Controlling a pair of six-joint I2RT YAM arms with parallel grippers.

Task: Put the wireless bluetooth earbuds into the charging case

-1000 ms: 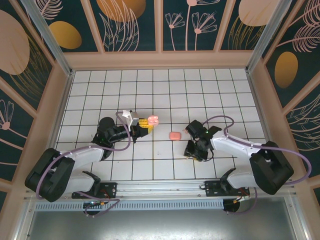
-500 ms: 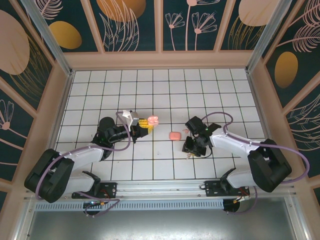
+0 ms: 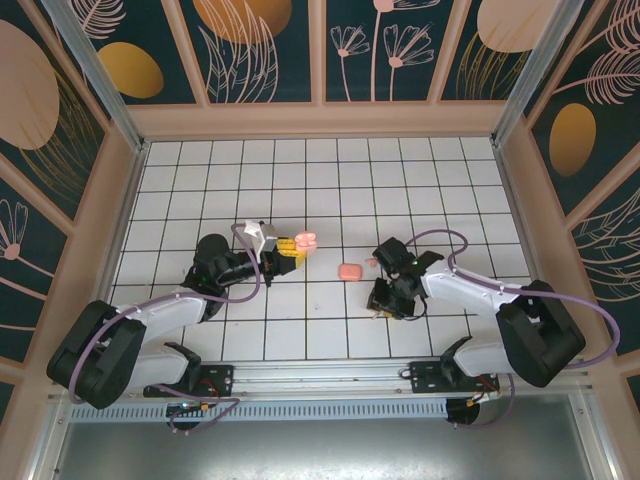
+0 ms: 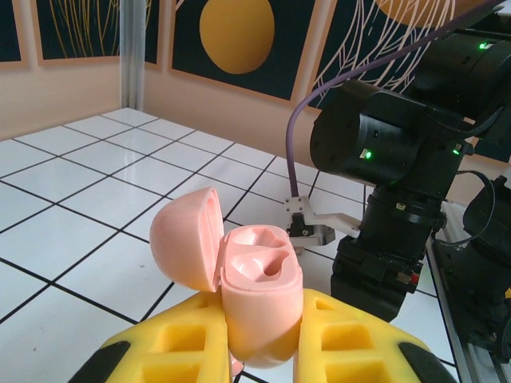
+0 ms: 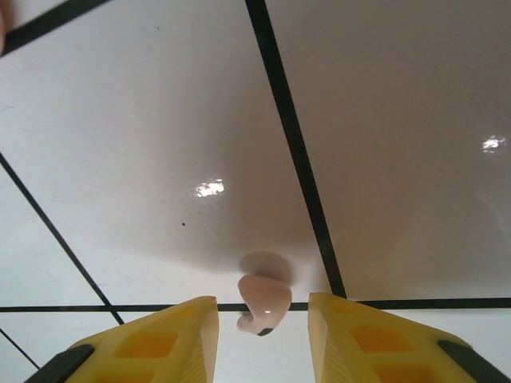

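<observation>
Left gripper (image 3: 293,246): reaching right across the white tiled floor (image 3: 300,180), held well above it.
Left fingers (image 4: 180,347): yellow, closing tight on either side of the pale-pink, egg-shaped plastic charging case (image 4: 259,299), holding it upright.
Charging case: sitting clamped at the left fingertips (image 3: 305,240), clear of the tiles; hinged lid (image 4: 188,239) standing open and tilting to the left in the left wrist view; two moulded hollows in the base facing up and lying bare.
Pink rounded-rectangular piece (image 3: 350,271): lying flat on a tile between the two grippers, apart from both.
Second tiny pale-pink bit (image 3: 371,262): resting on the floor just right of the rounded piece and just beyond the right arm; too small for making out its shape.
Right gripper (image 3: 380,306): pointing steeply down at the floor, near the front rail.
Right fingers (image 5: 160,339): yellow, standing narrowly apart, straddling one small pale-pink wireless earbud (image 5: 263,299) with a strip of bare tile showing on each side, not gripping it.
Wireless earbud: lying on the white tile right at a black grout line, midway between the right fingertips, casting a soft shadow just above itself in the right wrist view.
Right arm (image 4: 383,152): showing black with green lights behind the open case in the left wrist view.
</observation>
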